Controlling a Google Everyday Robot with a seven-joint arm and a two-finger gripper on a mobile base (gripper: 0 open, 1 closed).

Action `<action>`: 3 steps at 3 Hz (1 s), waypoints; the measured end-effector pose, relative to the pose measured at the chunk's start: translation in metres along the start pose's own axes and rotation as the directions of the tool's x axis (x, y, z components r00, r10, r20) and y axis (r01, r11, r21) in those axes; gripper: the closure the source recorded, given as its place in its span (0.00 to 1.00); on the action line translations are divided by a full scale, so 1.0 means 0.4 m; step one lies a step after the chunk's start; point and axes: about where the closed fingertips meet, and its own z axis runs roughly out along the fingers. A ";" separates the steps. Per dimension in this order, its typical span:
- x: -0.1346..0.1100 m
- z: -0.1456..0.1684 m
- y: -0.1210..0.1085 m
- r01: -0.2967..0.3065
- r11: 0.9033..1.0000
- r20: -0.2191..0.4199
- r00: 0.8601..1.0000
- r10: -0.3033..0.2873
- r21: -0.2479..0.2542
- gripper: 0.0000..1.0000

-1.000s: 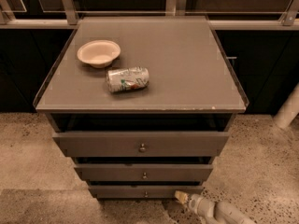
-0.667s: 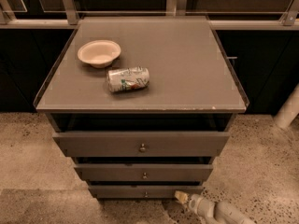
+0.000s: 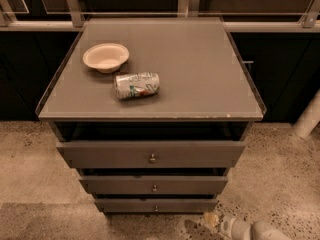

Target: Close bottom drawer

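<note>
A grey-brown cabinet has three drawers stacked below its top. The bottom drawer (image 3: 156,205) is the narrowest, with a thin flat front and a small round knob (image 3: 155,208). It stands slightly out, like the middle drawer (image 3: 154,185) and the wide top drawer (image 3: 151,154) above it. My gripper (image 3: 212,220) is low at the bottom right, just right of and below the bottom drawer's front, near the floor. Its pale tip points left toward the drawer. The white arm runs off the frame's bottom edge.
On the cabinet top (image 3: 200,69) lie a beige bowl (image 3: 105,57) at the back left and a crushed can (image 3: 136,85) on its side. A white post (image 3: 309,115) stands at the right. Dark cabinets line the back. The floor is speckled.
</note>
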 end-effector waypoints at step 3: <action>-0.001 -0.134 -0.029 -0.006 0.999 -0.003 1.000 0.006 0.042 0.57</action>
